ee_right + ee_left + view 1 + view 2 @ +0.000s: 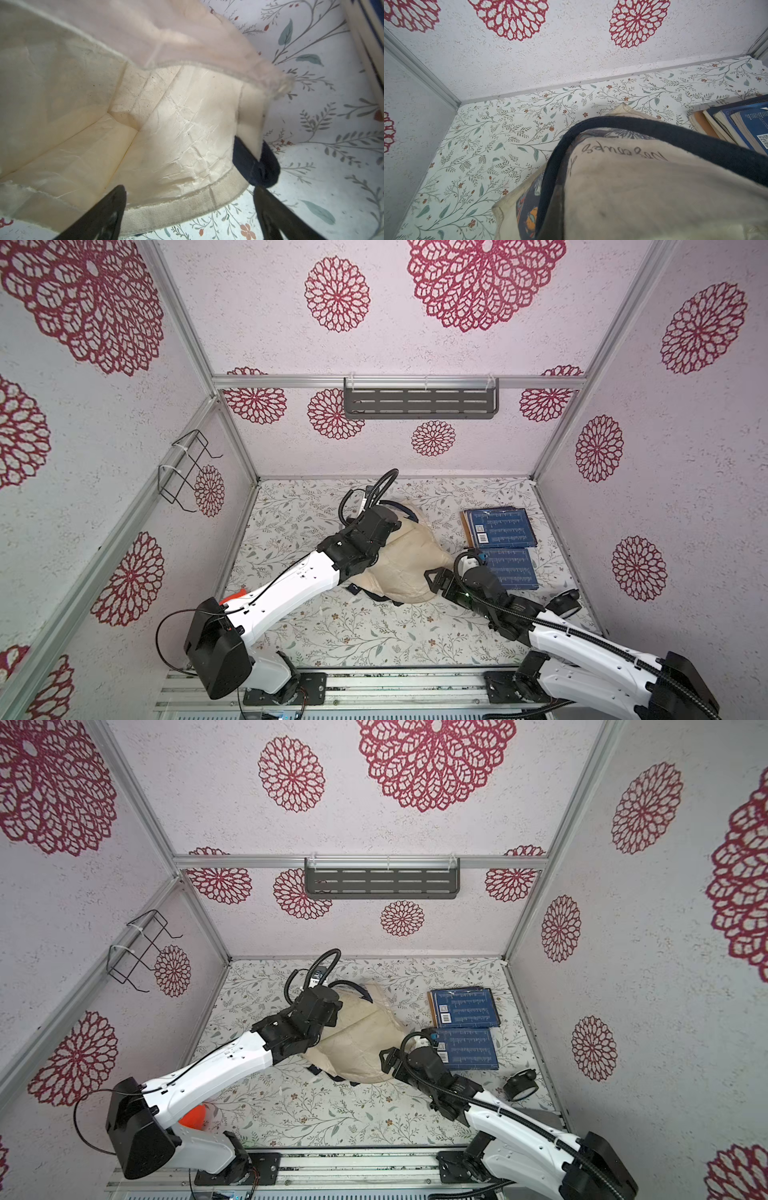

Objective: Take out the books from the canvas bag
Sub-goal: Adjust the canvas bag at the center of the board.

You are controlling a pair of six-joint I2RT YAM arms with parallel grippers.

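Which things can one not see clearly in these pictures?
Left gripper: where it pinches the canvas bag; its wrist covers this in both top views, cloth in the left wrist view.
Bag's inside: a blurred flap hides part in the right wrist view.
Books: their count; too small in top views, cut off by the edge in the left wrist view.
Orange thing: mostly under the left arm in both top views.
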